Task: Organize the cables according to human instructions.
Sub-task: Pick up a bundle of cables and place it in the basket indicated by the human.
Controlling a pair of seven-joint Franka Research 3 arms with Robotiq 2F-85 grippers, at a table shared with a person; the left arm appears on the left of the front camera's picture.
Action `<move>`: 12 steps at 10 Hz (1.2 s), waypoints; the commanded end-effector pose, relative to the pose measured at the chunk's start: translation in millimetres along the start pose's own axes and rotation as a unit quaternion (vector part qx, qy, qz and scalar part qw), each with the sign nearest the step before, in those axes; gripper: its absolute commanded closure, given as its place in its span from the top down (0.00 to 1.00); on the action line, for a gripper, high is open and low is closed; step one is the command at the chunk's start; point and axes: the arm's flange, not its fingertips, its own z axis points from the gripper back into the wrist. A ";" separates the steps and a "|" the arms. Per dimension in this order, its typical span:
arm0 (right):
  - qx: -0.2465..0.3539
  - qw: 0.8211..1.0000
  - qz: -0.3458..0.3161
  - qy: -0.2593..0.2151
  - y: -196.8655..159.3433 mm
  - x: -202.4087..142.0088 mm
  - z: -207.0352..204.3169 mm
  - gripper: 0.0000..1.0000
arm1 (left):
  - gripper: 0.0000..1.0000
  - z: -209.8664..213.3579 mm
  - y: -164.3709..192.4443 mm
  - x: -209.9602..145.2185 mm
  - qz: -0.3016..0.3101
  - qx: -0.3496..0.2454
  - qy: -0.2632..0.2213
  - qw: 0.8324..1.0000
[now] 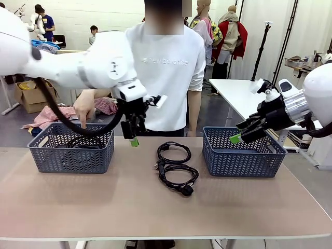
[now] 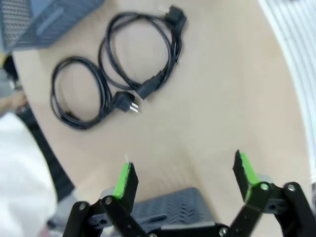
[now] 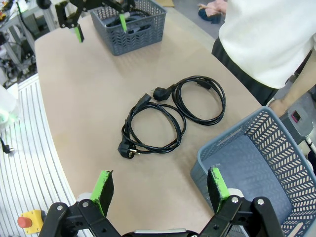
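Note:
Two coiled black cables lie side by side on the table's middle, the far one point(image 1: 163, 147) point(image 3: 161, 93) nearer the person and the near one point(image 1: 185, 190) point(image 3: 126, 151) toward me. In the left wrist view the two cables point(image 2: 148, 90) point(image 2: 123, 102) lie ahead of the fingers. More black cable point(image 1: 83, 141) sits in the left basket point(image 1: 71, 155), where the person's finger point(image 1: 84, 123) points. My left gripper point(image 1: 130, 137) point(image 2: 185, 173) point(image 3: 100, 25) hangs open and empty beside that basket. My right gripper point(image 1: 238, 136) point(image 3: 160, 186) hovers open and empty over the right basket point(image 1: 243, 158) point(image 3: 256, 163).
The two grey lattice baskets stand left and right at the table's far side. The person stands at the far edge behind the middle. Bare tabletop lies in front of the cables. Another white table stands beyond the right basket.

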 end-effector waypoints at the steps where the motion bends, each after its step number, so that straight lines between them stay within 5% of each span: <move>1: 0.009 1.000 0.007 -0.014 -4.1 -0.5 -1.9 1.00 | 1.00 -13.6 25.1 15.7 -0.080 -0.003 0.027 0.996; 7: 0.009 1.000 0.007 -0.014 -4.1 -0.5 -1.9 1.00 | 1.00 -101.5 20.5 72.8 -0.106 -0.010 0.060 0.993; 12: 0.009 1.000 0.007 -0.014 -4.1 -0.5 -1.9 1.00 | 1.00 -115.1 22.8 80.4 -0.111 -0.023 0.051 0.992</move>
